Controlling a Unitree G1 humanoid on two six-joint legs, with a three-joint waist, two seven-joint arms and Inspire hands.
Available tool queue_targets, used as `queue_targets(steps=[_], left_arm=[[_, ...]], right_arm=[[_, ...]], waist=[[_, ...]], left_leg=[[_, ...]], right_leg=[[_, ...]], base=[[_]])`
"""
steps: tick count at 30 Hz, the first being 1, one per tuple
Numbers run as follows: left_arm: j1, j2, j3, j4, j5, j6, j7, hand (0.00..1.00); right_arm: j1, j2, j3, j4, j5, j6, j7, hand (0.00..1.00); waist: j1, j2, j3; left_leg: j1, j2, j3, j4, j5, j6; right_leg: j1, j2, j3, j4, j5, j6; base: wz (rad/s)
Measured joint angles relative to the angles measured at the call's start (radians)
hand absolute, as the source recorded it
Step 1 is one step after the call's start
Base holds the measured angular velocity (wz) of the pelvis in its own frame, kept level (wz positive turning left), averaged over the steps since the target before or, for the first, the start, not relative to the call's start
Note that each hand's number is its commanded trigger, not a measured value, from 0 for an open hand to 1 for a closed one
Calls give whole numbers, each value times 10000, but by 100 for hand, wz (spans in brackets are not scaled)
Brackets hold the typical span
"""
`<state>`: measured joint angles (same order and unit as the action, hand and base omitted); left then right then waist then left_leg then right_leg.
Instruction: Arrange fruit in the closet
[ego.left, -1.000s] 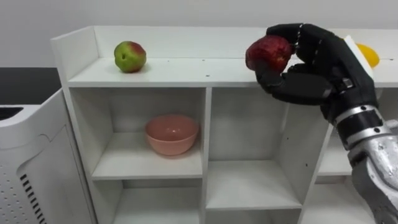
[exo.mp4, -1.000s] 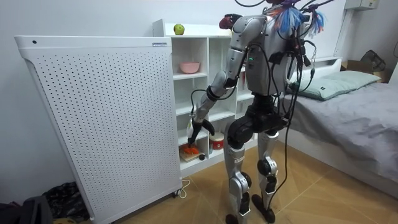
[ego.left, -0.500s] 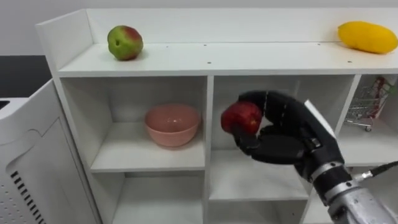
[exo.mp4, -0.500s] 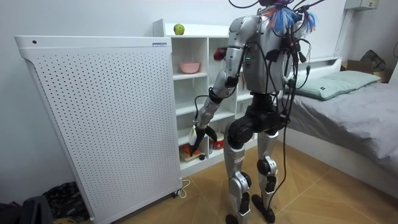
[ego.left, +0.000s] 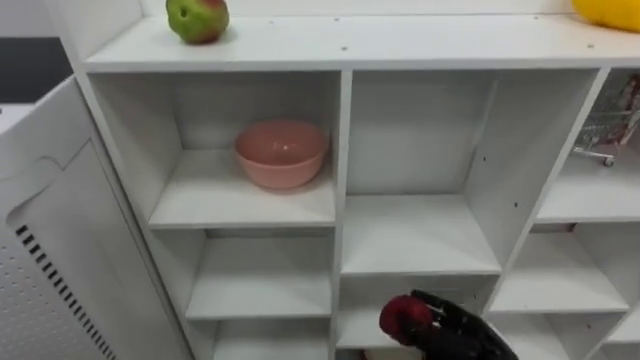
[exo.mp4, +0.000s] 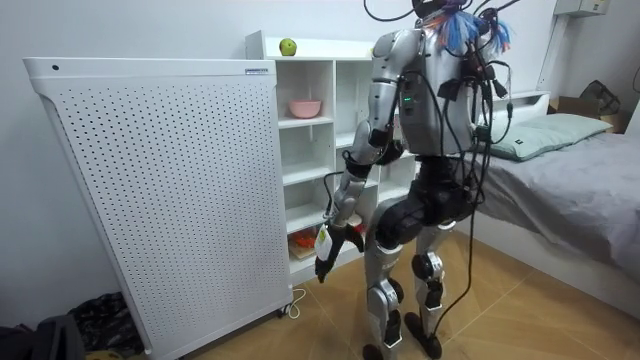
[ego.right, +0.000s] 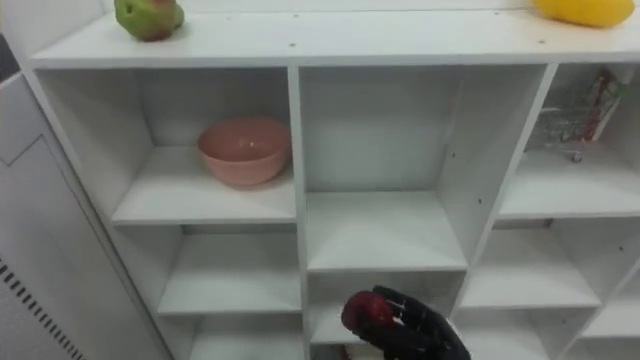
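The right hand (ego.left: 455, 337) is at the bottom of the eye views, its fingers curled round a red apple (ego.left: 404, 318) - the apple sits at the hand's left end, pinched between thumb and fingers. Both are low in front of the white shelf unit's (ego.left: 340, 140) middle column; whether the apple is inside a compartment I cannot tell. A green apple (ego.left: 197, 18) and a yellow fruit (ego.left: 606, 10) lie on the top board, well apart. A pink bowl (ego.left: 282, 153) stands in the upper left compartment. In the room view the robot stands facing the shelves, its left hand (exo.mp4: 324, 254) hanging low and open.
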<state>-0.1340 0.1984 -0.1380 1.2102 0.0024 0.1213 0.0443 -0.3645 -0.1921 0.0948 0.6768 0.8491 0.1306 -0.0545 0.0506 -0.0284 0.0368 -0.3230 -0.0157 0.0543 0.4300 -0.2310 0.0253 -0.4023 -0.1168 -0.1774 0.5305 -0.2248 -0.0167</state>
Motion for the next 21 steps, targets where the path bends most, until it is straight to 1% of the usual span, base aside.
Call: queue_targets(steps=[1,2,3,4,5,7,8,10,12,13,14,15,17,20,21], left_arm=[[-156,-25,-69,7,-108,3,114,0],[-159,-40,-82,18,-108,3,171,0],[-202,-61,-127,32,-120,5,272,0],[-226,-109,-218,22,-119,30,392,0],[-224,-151,-220,22,-120,41,421,0],[-261,-170,-234,-4,-400,51,660,0],[-270,-179,-236,-6,-497,72,713,0],[-260,-280,-276,-17,-749,204,836,0],[-269,-304,-477,-55,-1016,297,936,0],[-285,-307,-558,-141,-1174,304,1081,0],[-321,-308,-631,-150,-1277,299,1143,0],[-338,-325,-651,-141,-1301,301,1243,0],[-403,-333,-649,-122,-1290,247,1392,0],[-451,-305,-661,-126,-1257,154,1645,0],[-463,-265,-753,-123,-1260,155,1787,0]], right_arm=[[-124,-2,-4,229,555,-2,-18,100],[-158,-7,-11,252,815,-2,-60,100],[-300,-14,-23,314,1549,-19,-146,100],[-644,-13,-57,674,2415,-57,-184,100],[-843,-14,-107,878,2772,-73,-207,100],[-1389,-32,-436,1355,4156,-118,-323,100],[-1489,-44,-488,1379,4430,-134,-347,100],[-1698,-55,-607,1381,5433,-350,-361,100],[-1826,-60,-747,1613,6006,-429,-372,100],[-2039,-90,-873,1844,6339,-461,-455,100],[-2130,-102,-931,1890,6486,-503,-493,100],[-2379,-104,-1112,2068,6663,-563,-546,100],[-2732,-143,-1342,2455,6819,-686,-642,100],[-3129,-447,-1593,2715,6844,-826,-793,100],[-3260,-584,-1605,2715,6955,-958,-897,100]], waist=[[29,1,42],[35,-1,54],[98,-43,90],[102,-60,101],[102,-62,104],[241,-55,113],[303,-59,115],[388,-37,126],[386,-39,126],[402,-50,133],[411,-51,135],[413,-52,146],[428,-67,155],[536,-69,164],[633,-73,166]], left_leg=[[-372,-30,-5,271,-23,21],[-558,-47,-19,392,-48,16],[-960,-119,-22,592,-82,15],[-1368,-155,-21,776,-62,-4],[-1544,-162,-17,844,-33,-13],[-2208,-153,1,1203,15,-31],[-2357,-150,-1,1266,23,-45],[-2832,-129,-63,1440,65,-101],[-3074,-136,-167,1462,117,-166],[-3325,-135,-183,1578,131,-159],[-3482,-134,-183,1635,144,-143],[-3766,-132,-188,1756,151,-152],[-4134,-129,-192,1929,153,-158],[-4579,-115,-188,2116,140,-177],[-4803,-91,-189,2261,127,-190]], right_leg=[[-375,-44,55,242,-40,-16],[-562,-53,100,363,-82,-13],[-1004,-114,138,640,-102,-41],[-1418,-183,129,860,-101,-61],[-1605,-205,127,936,-80,-79],[-2203,-202,122,1192,-23,-159],[-2357,-197,125,1253,-21,-161],[-2766,-198,62,1352,-8,-177],[-2951,-206,-44,1368,14,-218],[-3191,-215,-49,1485,33,-295],[-3332,-232,-56,1538,34,-311],[-3618,-251,-55,1650,74,-394],[-3974,-288,-51,1824,58,-460],[-4402,-368,-167,1988,19,-531],[-4582,-382,-187,2079,1,-559]], base=[[5],[6],[7],[7],[12],[9],[4],[6],[16],[15],[7],[3],[4],[3],[5]])
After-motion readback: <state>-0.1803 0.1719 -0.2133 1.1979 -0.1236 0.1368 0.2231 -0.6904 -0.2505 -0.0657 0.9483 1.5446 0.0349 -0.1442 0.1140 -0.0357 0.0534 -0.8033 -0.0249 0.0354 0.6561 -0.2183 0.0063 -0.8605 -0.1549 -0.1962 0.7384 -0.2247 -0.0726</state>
